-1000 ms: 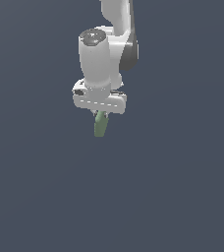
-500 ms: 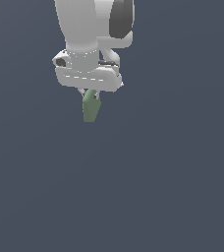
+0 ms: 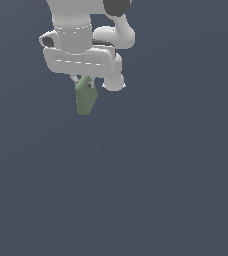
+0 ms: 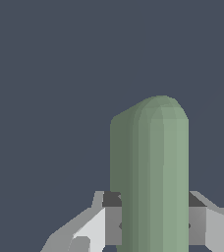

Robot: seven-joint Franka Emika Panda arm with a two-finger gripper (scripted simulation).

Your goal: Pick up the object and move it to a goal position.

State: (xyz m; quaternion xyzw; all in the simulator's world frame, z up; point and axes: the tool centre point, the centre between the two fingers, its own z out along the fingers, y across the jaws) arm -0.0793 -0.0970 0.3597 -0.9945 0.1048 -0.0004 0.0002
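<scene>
You have the gripper [image 3: 85, 84] pinching the object [image 3: 85, 99], a dull-green stick that hangs below the white hand near the top of the exterior view. In the wrist view, the fingers [image 4: 113, 216] press against both sides of the object [image 4: 151, 172], whose rounded end points away from the camera. Only a plain dark backdrop surrounds it, so you probably cannot judge its height.

The white claw [image 3: 84, 83] grips the dull-green object [image 3: 85, 98], which hangs below it.
</scene>
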